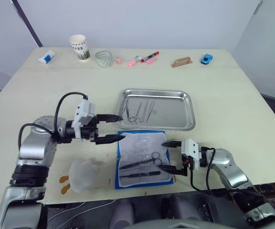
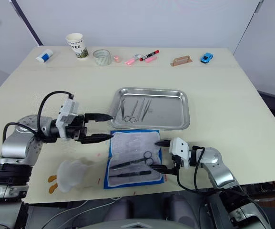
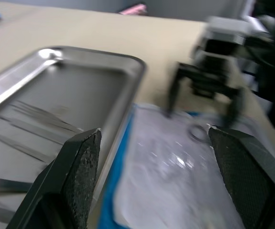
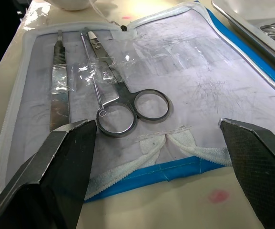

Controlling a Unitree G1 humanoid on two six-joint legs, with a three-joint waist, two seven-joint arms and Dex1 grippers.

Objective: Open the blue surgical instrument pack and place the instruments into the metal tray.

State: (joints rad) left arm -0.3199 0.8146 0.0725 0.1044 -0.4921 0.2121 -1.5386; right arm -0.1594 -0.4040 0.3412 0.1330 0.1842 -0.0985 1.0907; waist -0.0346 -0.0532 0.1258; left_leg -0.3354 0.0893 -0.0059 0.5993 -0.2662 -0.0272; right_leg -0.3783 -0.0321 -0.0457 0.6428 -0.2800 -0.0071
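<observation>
Left eye view: the left gripper (image 1: 112, 128) hangs spread and empty over the left edge of the opened blue surgical instrument pack (image 1: 143, 159), just before the metal tray (image 1: 158, 109). Some instruments (image 1: 139, 111) lie in the tray, scissors (image 4: 127, 107) remain on the lining. The right gripper (image 1: 168, 156) gapes empty at the pack's right edge.

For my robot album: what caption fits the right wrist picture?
Open right pincer facing ring-handled scissors in the opened blue pack.

A pale beige bench (image 1: 232, 95) stands against plain light-grey walls (image 1: 151, 19). A dark diagonal strip (image 1: 27, 21) crosses the wall at the far left; lighting is even.
</observation>
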